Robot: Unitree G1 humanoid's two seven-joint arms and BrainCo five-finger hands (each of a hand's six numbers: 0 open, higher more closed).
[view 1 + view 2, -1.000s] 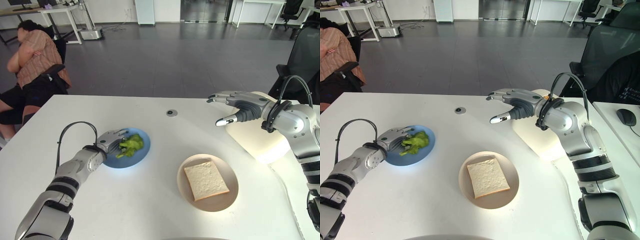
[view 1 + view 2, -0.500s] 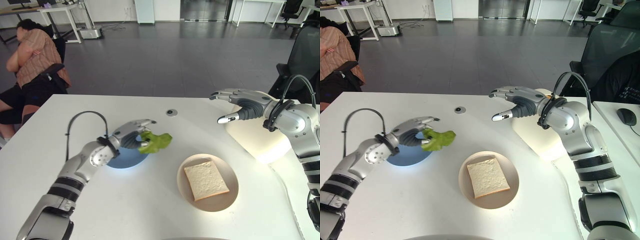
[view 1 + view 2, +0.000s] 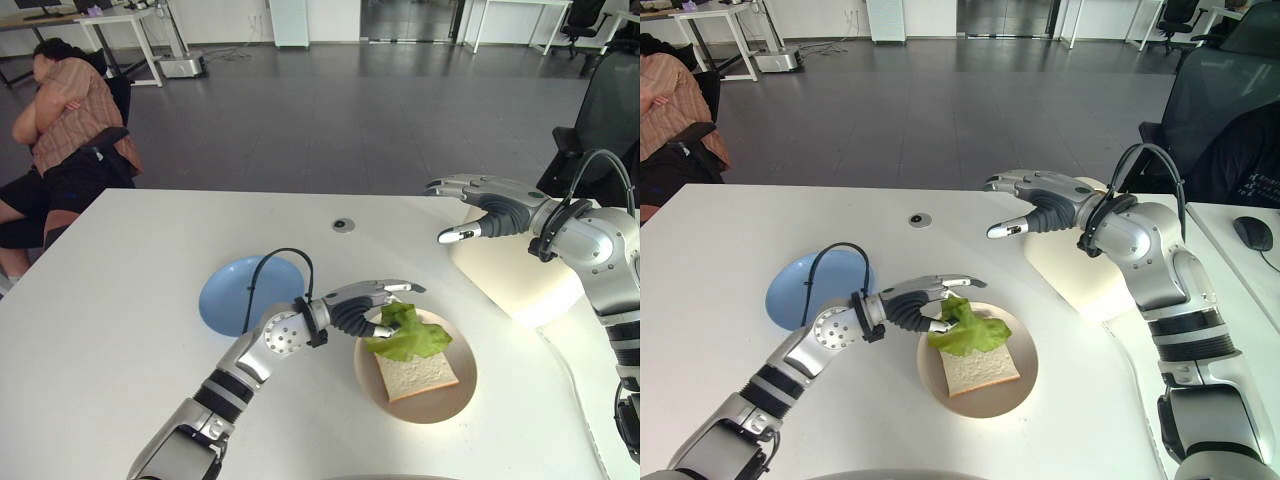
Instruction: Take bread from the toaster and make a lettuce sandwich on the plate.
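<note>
Straight below the fingers of my left hand (image 3: 350,305) there is no room to pass: the lettuce (image 3: 408,335) they hold hangs over the bread (image 3: 425,372) on the plate (image 3: 466,372). Back toward the wrist lies the low blue plate (image 3: 232,295), with bare table (image 3: 150,300) around it. Past the fingertips the table runs free up to the toaster (image 3: 505,275), which blocks the space just under my right hand (image 3: 490,200) and its spread fingers. Ahead-left of them sits a flush round insert (image 3: 343,225).

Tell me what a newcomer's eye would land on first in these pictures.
The green lettuce stands out first, pinched in the left hand over the bread slice on the beige plate near the table's centre. To its left sits a blue plate. The right hand hangs open above the table's far right.
</note>
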